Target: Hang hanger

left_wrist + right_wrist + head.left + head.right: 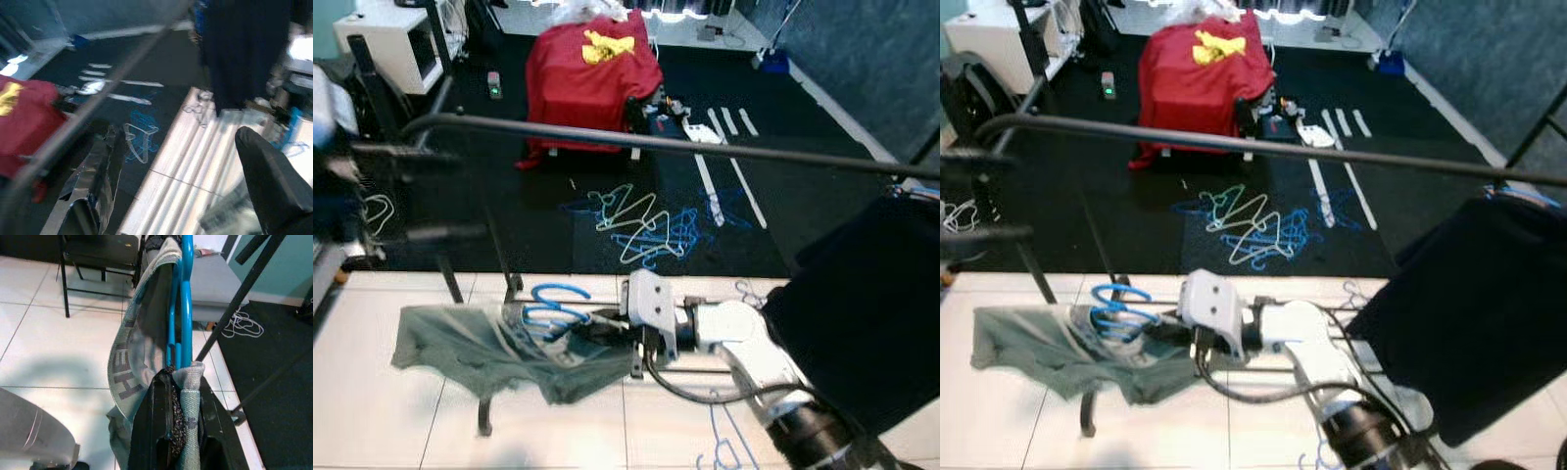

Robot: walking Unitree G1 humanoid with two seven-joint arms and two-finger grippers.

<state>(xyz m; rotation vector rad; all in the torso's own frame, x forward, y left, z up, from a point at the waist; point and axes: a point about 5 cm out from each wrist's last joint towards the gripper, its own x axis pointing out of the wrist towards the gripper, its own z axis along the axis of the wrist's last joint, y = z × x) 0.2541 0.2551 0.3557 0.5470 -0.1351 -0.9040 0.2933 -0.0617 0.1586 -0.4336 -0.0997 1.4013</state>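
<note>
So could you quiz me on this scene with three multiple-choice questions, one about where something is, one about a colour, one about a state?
1. Where is the pile of loose hangers?
A. on the dark carpet beyond the rail
B. on the red cloth
C. on the white cabinet

2. What colour is the hanger that the right gripper holds?
A. yellow
B. blue
C. black

3. What state is the grey-green garment in?
A. folded on the floor
B. draped on the held hanger
C. hung on the rail

Answers: 1 A, the tangle lies on the carpet. 2 B, the wrist view shows blue wire. 3 B, it hangs below the rail from the gripped hanger.
</note>
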